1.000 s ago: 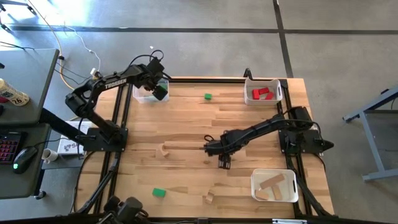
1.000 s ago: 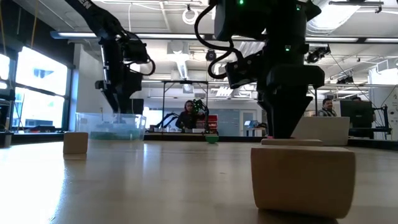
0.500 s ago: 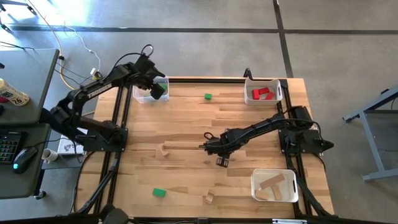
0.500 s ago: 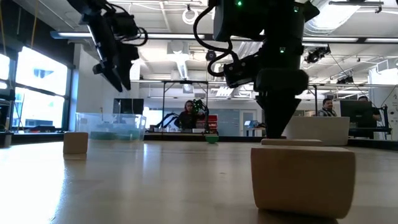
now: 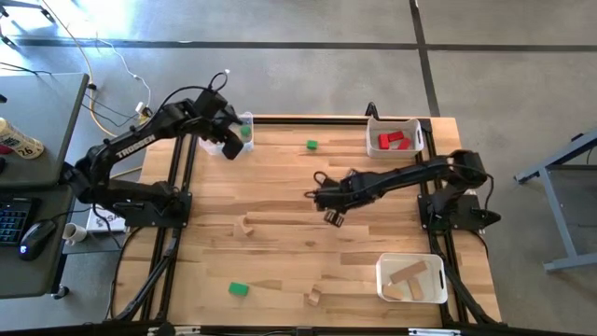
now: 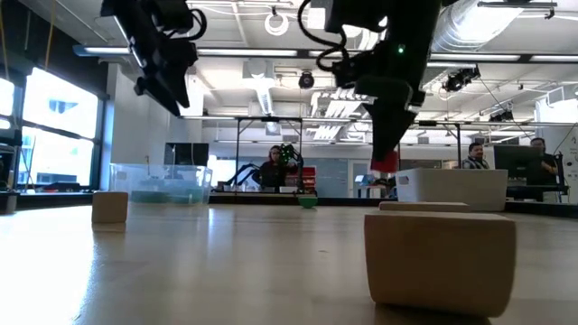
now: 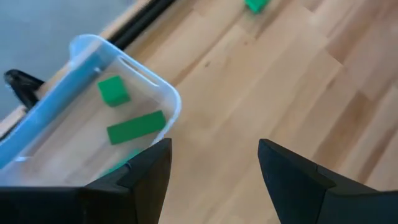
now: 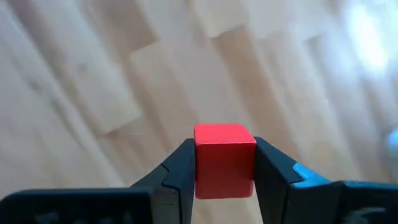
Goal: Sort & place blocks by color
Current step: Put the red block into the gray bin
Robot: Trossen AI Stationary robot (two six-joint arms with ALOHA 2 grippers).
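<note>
Three bins sit on the wooden table [image 5: 280,243] in the high view: one at the far left corner [image 5: 244,119], one with red blocks [image 5: 394,140] at the far right, one holding plain wood bars [image 5: 410,278] at the near right. The left gripper [image 5: 230,147] hangs at the far-left bin; the right gripper [image 5: 332,217] is stretched over the table's middle. Loose pieces lie about: a green cube [image 5: 312,145] at the far edge, a green block [image 5: 239,289] near the front, plain wood pieces [image 5: 248,225] between. What the right gripper carries cannot be told here.

Low down, the level view shows a red block [image 6: 386,162] lifted clear of the table between the right gripper's dark fingers, with a big plain wood block [image 6: 440,257] in the foreground and people [image 6: 272,168] in the room behind.

The left wrist view looks into the far-left bin [image 7: 168,99]: a green cube [image 7: 113,90] and a green bar [image 7: 136,126] lie inside, and the left fingers [image 7: 147,171] stand wide apart, holding nothing.

Seen from the right wrist, the fingers [image 8: 180,171] are clamped on the two sides of the red cube [image 8: 224,160] above the table planks.
</note>
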